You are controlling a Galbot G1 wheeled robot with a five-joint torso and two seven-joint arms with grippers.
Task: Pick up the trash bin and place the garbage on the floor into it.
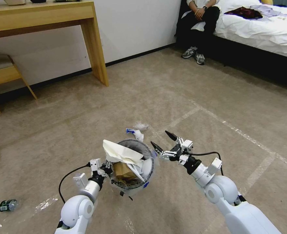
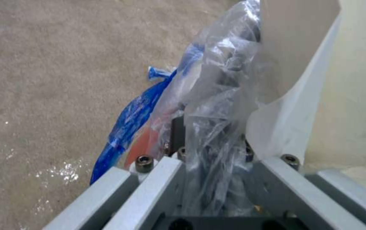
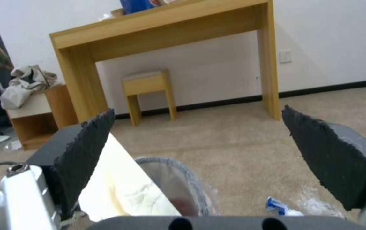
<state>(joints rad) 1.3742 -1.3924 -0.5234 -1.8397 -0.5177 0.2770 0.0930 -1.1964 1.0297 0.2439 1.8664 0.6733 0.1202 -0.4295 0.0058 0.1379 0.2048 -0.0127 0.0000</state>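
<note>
Two grippers flank my round, grey-rimmed trash bin (image 1: pixel 132 169) above the floor (image 1: pixel 189 97): left gripper (image 1: pixel 108 169) clamped on its crinkly plastic-lined rim, right gripper (image 1: pixel 163 141) spread wide just beside it, blue-white wrapper (image 1: pixel 134 133) on short carpet beyond.

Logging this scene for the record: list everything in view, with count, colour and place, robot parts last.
trash bin: one, grey rim, clear liner, stuffed with white and brown litter; held off the floor.
blue-and-white wrapper: one, on the carpet beyond the bin.
clear wrapper: one, beside it.
small bottle: one, dark, on the carpet at far left.
desk: one, light wood, against the wall.
stool: one, wood, under the desk.
bed: one, white sheets, far right.
left gripper: shut on the bin's rim.
right gripper: open, empty, beside the bin.
</note>
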